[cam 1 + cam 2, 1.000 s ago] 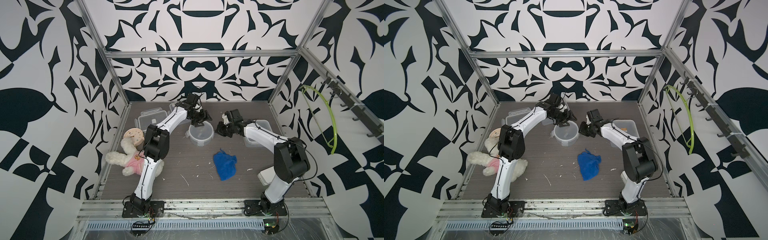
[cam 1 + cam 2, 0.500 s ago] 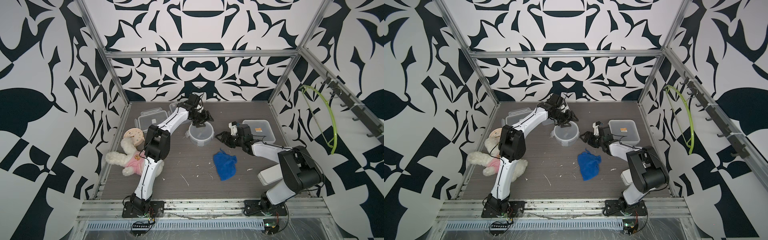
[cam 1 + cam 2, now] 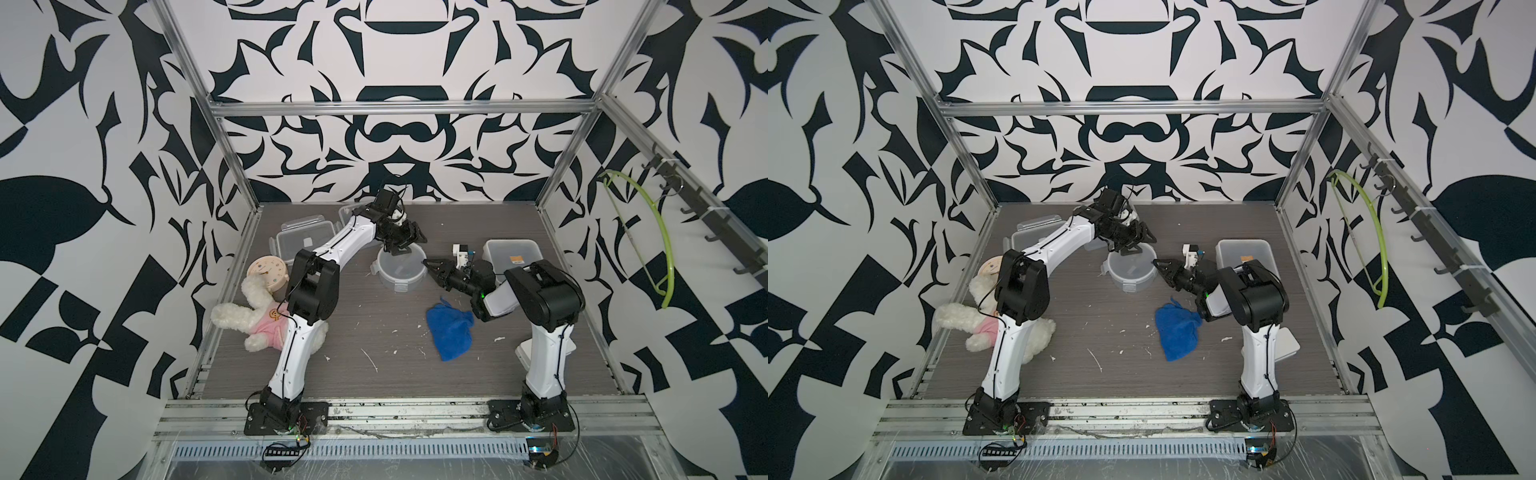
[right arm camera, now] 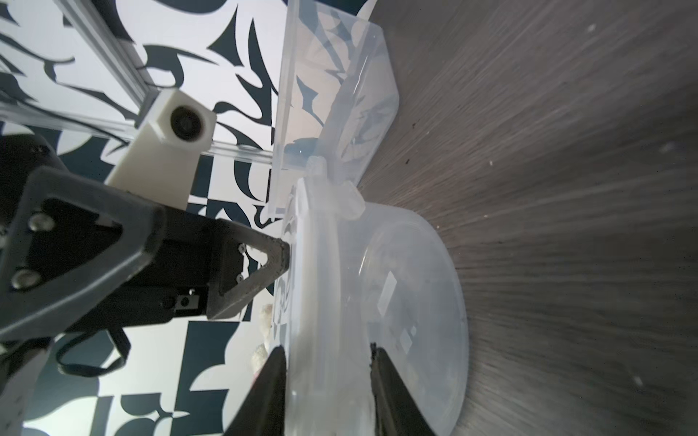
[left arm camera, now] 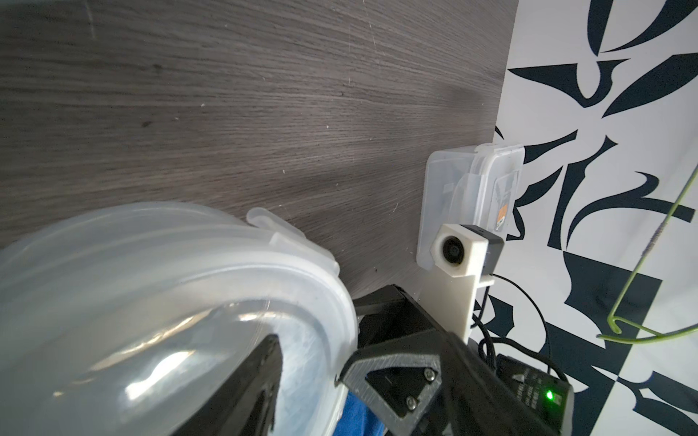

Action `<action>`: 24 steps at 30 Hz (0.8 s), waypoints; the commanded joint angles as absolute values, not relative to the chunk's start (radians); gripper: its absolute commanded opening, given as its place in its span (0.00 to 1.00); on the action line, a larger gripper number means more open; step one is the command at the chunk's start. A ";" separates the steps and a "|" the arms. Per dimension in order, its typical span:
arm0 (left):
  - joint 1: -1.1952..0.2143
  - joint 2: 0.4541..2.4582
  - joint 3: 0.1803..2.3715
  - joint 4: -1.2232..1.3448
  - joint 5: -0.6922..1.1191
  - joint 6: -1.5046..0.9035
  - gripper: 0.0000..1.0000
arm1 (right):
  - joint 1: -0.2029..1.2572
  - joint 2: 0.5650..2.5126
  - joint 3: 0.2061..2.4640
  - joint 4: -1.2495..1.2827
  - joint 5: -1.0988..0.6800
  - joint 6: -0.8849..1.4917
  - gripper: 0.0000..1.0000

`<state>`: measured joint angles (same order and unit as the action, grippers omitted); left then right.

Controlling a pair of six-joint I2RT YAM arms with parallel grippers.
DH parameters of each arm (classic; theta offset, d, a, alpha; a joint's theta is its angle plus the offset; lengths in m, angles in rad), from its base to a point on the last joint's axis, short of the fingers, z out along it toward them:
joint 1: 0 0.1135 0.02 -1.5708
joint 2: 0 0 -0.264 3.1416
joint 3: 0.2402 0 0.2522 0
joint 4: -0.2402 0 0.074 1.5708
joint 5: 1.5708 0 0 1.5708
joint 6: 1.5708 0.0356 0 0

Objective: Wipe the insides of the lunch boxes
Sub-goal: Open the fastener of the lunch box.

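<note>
The round lunch box (image 3: 401, 272) (image 3: 1131, 272) stands lidded near the table's middle back. My left gripper (image 3: 409, 245) (image 5: 308, 368) hovers over its far rim, wide open. My right gripper (image 3: 427, 264) (image 4: 328, 353) holds the right side of the same rim between both fingers. The square lunch box (image 3: 513, 253) (image 5: 472, 196), orange-stickered, sits at the back right. The rectangular lunch box (image 3: 305, 239), lid on, lies at the back left. The blue cloth (image 3: 451, 332) (image 3: 1177, 332) lies loose on the table below my right forearm.
A clear container (image 4: 332, 94) rests tilted behind the left arm. A beige clock (image 3: 268, 272) and a plush toy (image 3: 253, 322) lie at the left edge. A white lid (image 3: 1289, 345) lies by the right arm's base. White crumbs dot the front.
My right arm turned and lowered at the round box's right rim; its jaws opened, then closed on the rim. The left arm stayed at the far rim.
</note>
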<state>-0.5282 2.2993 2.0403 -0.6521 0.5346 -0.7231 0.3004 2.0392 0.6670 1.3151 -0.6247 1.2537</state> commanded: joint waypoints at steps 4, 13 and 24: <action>-0.540 2.443 1.951 -0.789 0.463 -0.720 0.70 | 0.336 2.029 0.672 1.427 -0.630 1.307 0.43; -0.541 2.449 1.953 -0.795 0.458 -0.710 0.70 | 0.355 2.015 0.614 1.427 -0.608 1.314 0.49; -0.539 2.444 1.917 -0.774 0.472 -0.704 0.70 | 0.366 1.988 0.614 1.427 -0.563 1.303 0.39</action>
